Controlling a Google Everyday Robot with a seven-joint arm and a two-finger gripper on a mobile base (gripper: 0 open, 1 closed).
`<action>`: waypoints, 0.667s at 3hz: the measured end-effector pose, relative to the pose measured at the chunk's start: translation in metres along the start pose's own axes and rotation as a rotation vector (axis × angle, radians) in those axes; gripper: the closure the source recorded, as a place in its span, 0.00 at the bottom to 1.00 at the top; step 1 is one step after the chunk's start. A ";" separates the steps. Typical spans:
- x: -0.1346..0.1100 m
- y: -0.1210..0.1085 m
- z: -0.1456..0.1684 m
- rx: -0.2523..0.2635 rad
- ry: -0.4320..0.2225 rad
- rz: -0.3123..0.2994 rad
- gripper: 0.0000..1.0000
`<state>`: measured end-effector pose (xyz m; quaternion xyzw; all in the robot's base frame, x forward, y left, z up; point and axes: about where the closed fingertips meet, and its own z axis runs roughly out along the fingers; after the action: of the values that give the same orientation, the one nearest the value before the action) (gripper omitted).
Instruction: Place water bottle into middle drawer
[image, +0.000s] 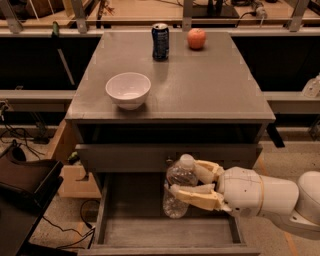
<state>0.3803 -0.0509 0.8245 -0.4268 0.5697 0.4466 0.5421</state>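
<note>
Camera view: hand (187, 181) tight round water bottle (174, 204), over middle drawer (135, 232).

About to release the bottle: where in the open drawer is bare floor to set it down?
The middle drawer floor shows bare: free between the water bottle and the left wall, and along the front rim. Crowded right, where the gripper holds the bottle.

Cream fingers (196, 196), rounded white arm (265, 196), lower right
</note>
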 end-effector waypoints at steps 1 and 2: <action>0.051 -0.026 -0.013 0.041 0.076 0.017 1.00; 0.051 -0.026 -0.013 0.041 0.076 0.017 1.00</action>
<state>0.4002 -0.0695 0.7721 -0.4274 0.6026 0.4230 0.5246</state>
